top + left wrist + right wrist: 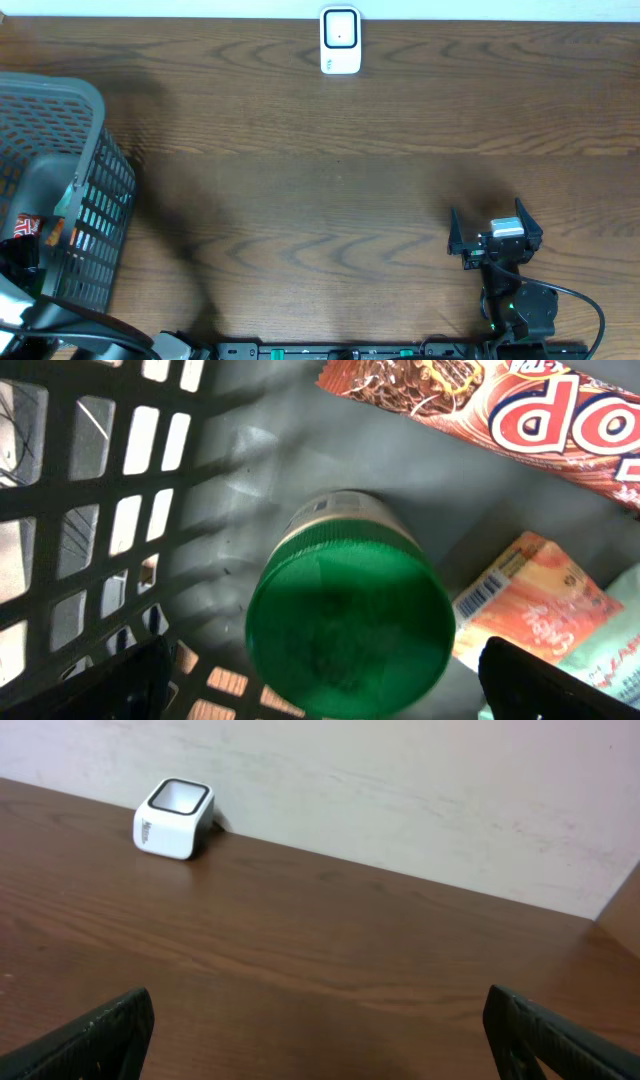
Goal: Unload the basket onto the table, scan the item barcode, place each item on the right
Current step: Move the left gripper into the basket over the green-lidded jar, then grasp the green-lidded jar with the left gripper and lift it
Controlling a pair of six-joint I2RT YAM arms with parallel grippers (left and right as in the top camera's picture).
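Left gripper (pixel 330 685), jaws wide and empty, above the green-capped jar (pixel 350 625) inside the basket (pixel 95 150): centre on the cap before closing. Right gripper (pixel 492 228), outside the basket, equally wide, empty.

i see a grey mesh basket (pixel 105 200) standing on the dark wooden table (pixel 330 190), and inside the basket a red snack wrapper (pixel 480 405) lies on its floor, an orange packet (pixel 540 600) near it.
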